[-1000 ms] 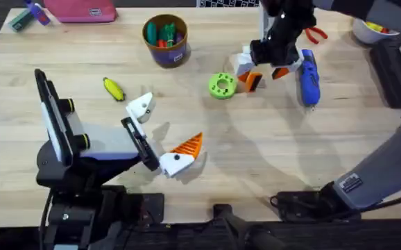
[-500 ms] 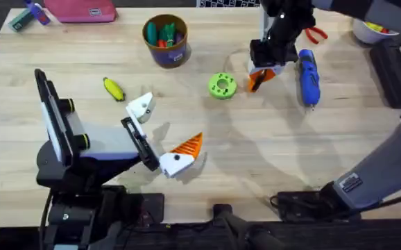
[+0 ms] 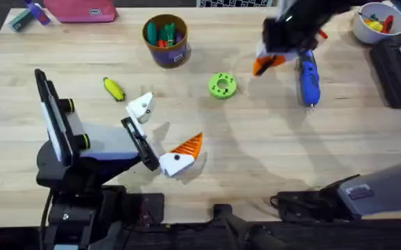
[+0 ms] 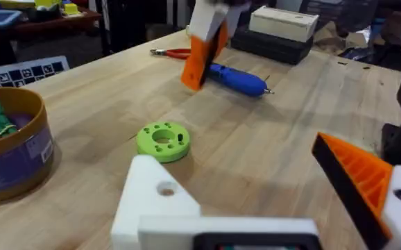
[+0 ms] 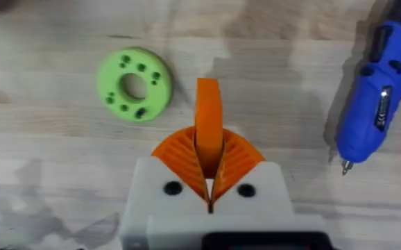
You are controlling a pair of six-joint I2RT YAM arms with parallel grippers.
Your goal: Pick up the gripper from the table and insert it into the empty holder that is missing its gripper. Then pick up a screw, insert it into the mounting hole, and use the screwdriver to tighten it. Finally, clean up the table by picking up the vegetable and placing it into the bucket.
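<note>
I see a pale plank table (image 3: 270, 153). At its 1 o'clock my right claw (image 5: 209, 149) is clenched on the gripper (image 5: 208, 121), lifted beside the screwdriver (image 3: 308, 78). My left claw (image 3: 160, 132), at 8 o'clock, is released around nothing, its holder (image 3: 141, 107) bare. I can read no writing on the bucket (image 3: 166, 40) at 11.

The left arm's end effector (image 3: 162, 135) has two white angular plastic finger blocks; the one at 4 o'clock carries an orange ribbed wedge pad (image 3: 188, 146), each block showing a dark screw hole. Its black wrist carries yellow knobs above a grey-white body. The right arm's end effector (image 5: 208, 149) has white blocks with two black screws and orange ribbed pads; its link is grey with a label.
</note>
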